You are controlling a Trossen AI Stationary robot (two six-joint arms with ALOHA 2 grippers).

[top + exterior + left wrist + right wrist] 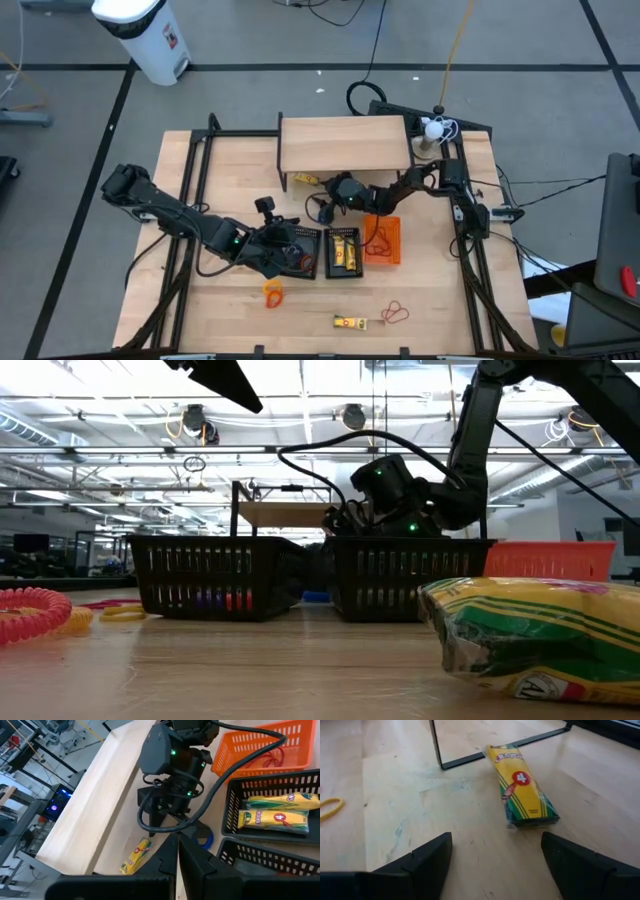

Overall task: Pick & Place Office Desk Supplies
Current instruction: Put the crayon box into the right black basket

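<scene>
A yellow crayon pack [522, 787] lies flat on the table under the wooden shelf [345, 143]; it also shows as the crayon pack [305, 180] in the high view. My right gripper [496, 840] stands open low over the table just short of it, one finger off to each side, touching nothing. My left gripper [177, 847] is shut and holds nothing, above the left black basket [295, 250]. Two more crayon packs [275, 812] lie in the middle black basket [345, 250]. Red rubber bands [267, 757] lie in the orange basket [383, 240].
A blue rubber band [204, 837] lies on the table beside my right gripper. Near the front edge lie an orange band [272, 293], another crayon pack [350, 322] and a red band [395, 313]. A yellow band [330, 807] lies farther off. The shelf's black legs [437, 747] stand beyond the pack.
</scene>
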